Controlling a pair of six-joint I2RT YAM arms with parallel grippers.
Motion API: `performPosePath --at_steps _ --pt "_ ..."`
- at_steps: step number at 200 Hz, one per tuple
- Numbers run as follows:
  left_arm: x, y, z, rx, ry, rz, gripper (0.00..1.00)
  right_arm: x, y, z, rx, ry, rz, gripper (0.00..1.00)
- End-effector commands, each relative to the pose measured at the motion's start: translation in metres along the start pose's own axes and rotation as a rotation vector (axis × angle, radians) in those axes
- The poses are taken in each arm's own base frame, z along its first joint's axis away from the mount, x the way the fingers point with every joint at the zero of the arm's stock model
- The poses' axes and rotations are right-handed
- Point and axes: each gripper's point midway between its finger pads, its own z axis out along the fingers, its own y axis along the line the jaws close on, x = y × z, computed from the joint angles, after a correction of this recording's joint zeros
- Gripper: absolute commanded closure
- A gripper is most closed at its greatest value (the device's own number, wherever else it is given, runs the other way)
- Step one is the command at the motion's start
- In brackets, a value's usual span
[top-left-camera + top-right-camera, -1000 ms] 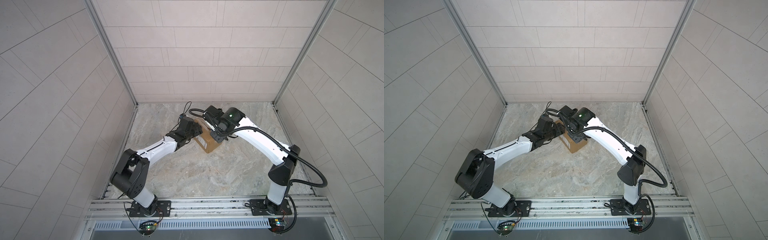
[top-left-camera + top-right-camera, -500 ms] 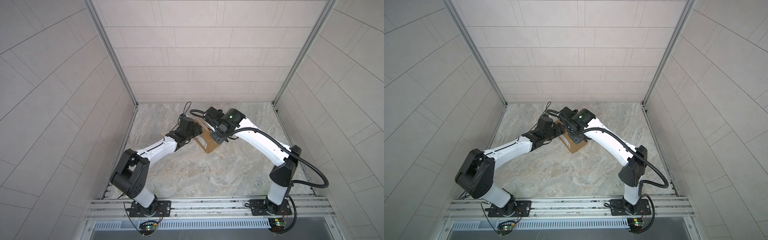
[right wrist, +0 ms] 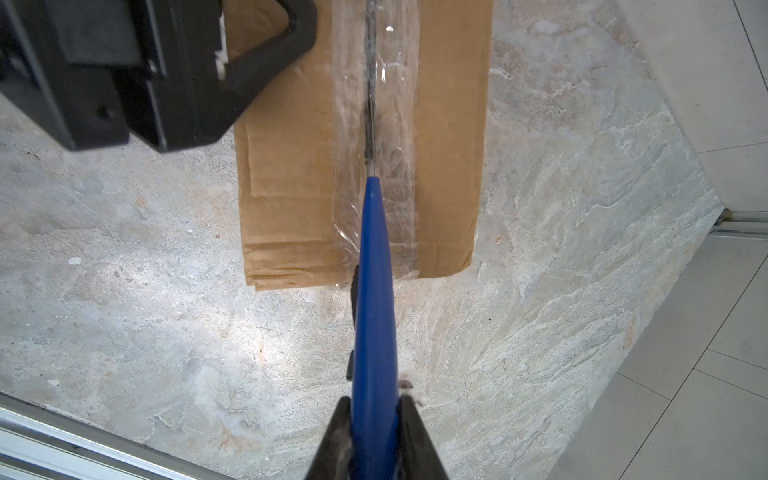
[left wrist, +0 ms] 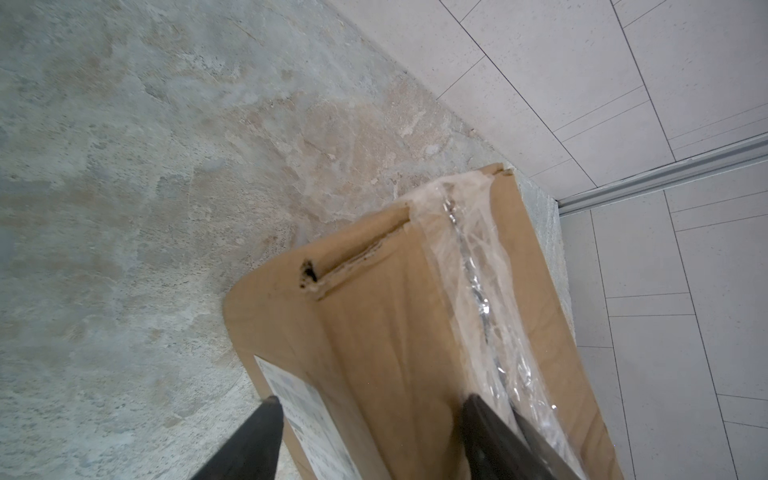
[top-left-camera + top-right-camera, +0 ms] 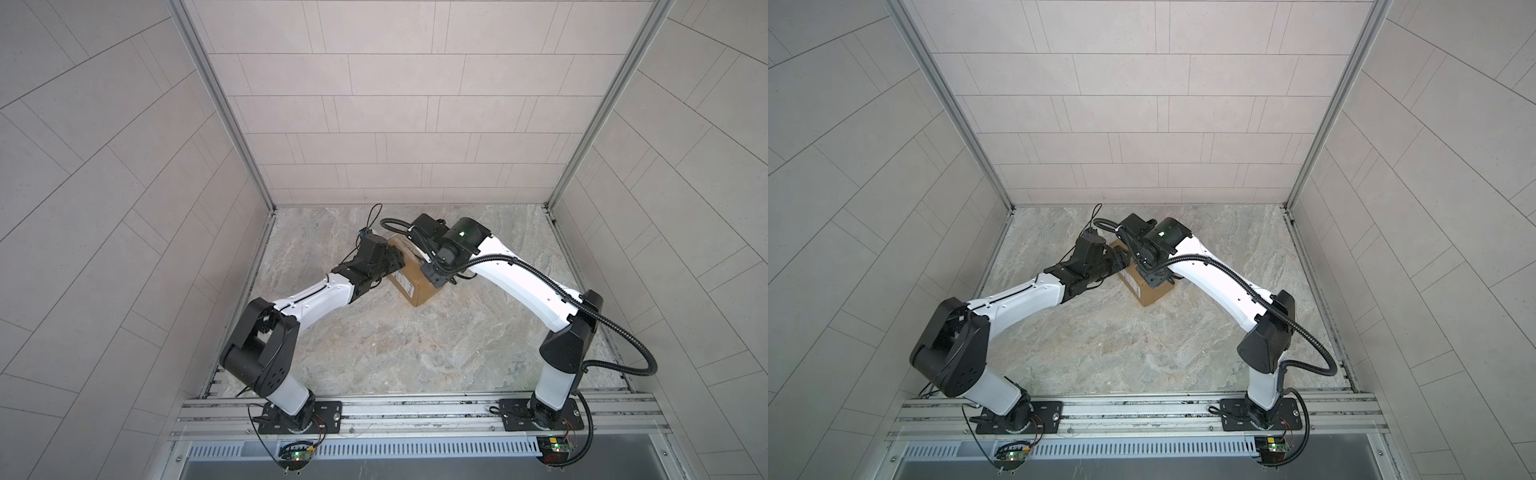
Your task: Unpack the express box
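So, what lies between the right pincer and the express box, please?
A blue tool, held by the right pincer, reaches the taped seam of the express box; right wrist view.

Small brown cardboard express box [image 5: 417, 286], flat on the stone floor [image 5: 374, 353], clear shiny tape [image 3: 395, 124] along its top seam

express box [image 5: 417, 286] on floor [image 5: 374, 345], rear centre

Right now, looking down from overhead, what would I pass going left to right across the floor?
left arm's black shoulder → left gripper → express box → right arm's black elbow
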Motion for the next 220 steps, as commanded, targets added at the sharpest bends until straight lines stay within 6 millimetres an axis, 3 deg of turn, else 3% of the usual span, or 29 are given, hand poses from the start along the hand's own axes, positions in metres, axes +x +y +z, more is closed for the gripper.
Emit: performPosePath --at_steps 1,54,121,148,180,220 --pt "0.029 0.051 0.007 -0.166 0.086 0.005 0.29 0.044 -0.020 -0.023 0.036 0.104 -0.028 1.00" --pt "0.029 0.052 0.009 -0.165 0.091 0.005 0.29 0.055 -0.016 -0.019 0.016 0.133 -0.037 1.00" --pt "0.029 0.048 0.010 -0.148 0.095 0.002 0.30 0.010 0.007 0.003 -0.056 0.053 0.011 1.00" --pt "0.030 0.047 0.011 -0.142 0.098 -0.001 0.30 0.001 0.011 0.009 -0.064 0.040 0.022 1.00" --pt "0.031 0.050 0.011 -0.149 0.100 0.000 0.30 0.010 0.006 0.008 -0.047 0.064 0.013 1.00" --pt "0.036 0.056 0.013 -0.170 0.109 -0.007 0.30 0.036 -0.010 -0.011 -0.019 0.102 -0.004 1.00"
